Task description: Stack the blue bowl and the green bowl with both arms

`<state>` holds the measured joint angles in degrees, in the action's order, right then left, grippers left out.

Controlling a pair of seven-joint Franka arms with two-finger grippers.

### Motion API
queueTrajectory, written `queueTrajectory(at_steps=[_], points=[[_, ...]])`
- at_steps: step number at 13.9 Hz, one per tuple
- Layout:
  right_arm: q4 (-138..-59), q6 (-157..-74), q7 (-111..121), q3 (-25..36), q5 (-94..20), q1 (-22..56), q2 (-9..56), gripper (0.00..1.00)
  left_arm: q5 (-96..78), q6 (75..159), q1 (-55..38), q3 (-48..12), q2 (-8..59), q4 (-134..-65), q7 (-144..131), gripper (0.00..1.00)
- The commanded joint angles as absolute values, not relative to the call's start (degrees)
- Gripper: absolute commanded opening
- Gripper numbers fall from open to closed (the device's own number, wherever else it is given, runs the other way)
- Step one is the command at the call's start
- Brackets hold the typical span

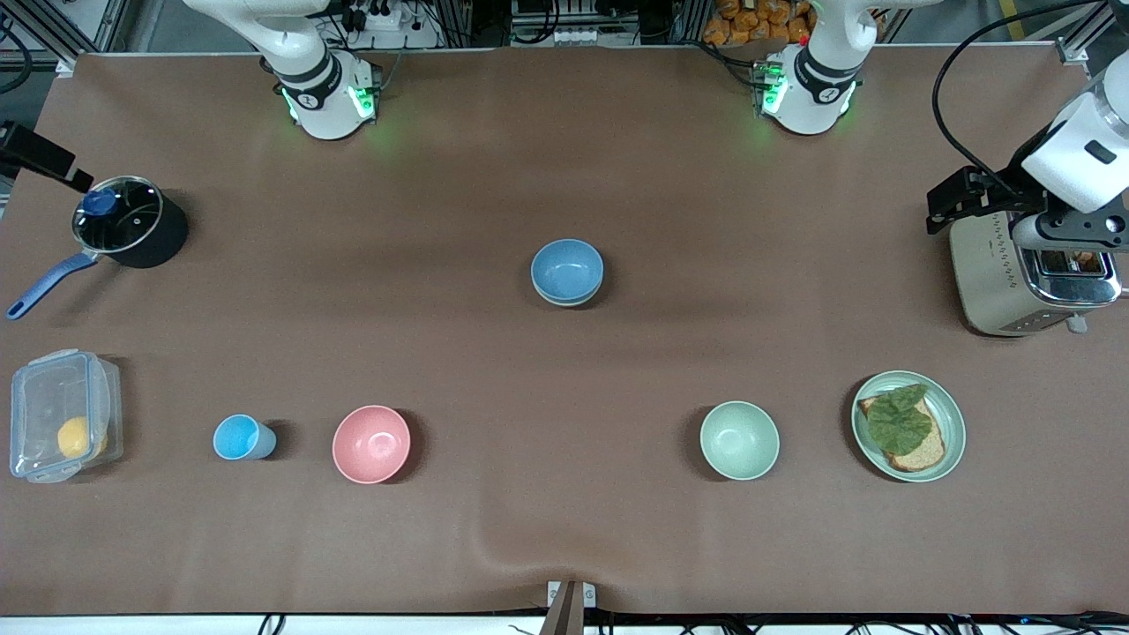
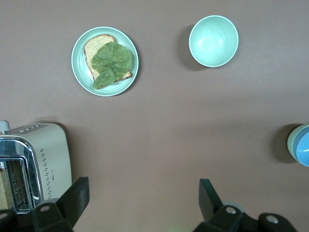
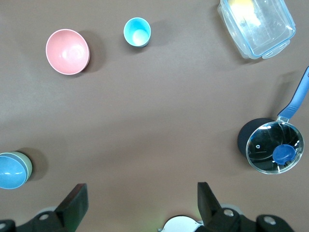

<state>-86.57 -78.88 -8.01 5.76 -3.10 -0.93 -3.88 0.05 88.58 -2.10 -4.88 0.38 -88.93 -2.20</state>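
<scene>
Blue bowl (image 1: 567, 270) sits nested in green bowl (image 1: 564, 298) mid-surface, apparently stacked; left gripper (image 2: 143, 200) hovers over the toaster (image 1: 1023, 273), right gripper (image 3: 140, 203) near the pot (image 1: 128, 220), both with fingers spread and empty

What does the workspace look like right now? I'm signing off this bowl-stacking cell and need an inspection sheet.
Surface: brown cloth, one wrinkle near the front camera.
Job's things: blue bowl nested in green bowl, mid-table.
Clutter: mint bowl, toast plate, toaster, pink bowl, light-blue cup, lidded saucepan, clear container.
Grippers: left gripper open, by toaster; right gripper open, by saucepan.
Cables: black cable looped at left arm.
Surroundings: frame rails.
</scene>
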Motion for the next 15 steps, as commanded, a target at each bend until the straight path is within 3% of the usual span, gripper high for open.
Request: queueTrajectory(at_steps=[1, 15], points=[[-86.05, -78.93, -6.07, 5.80, 0.33, 0.43, -3.69, 1.00, -0.44, 87.54, -2.11, -4.39, -0.44, -88.86, -2.02, 1.00], [-85.78, -80.33, 2.90, 5.10, 1.67, 1.23, -3.69, 1.00, -0.97, 86.75, -2.28, -4.83, -0.35, -88.86, -2.37, 1.00]])
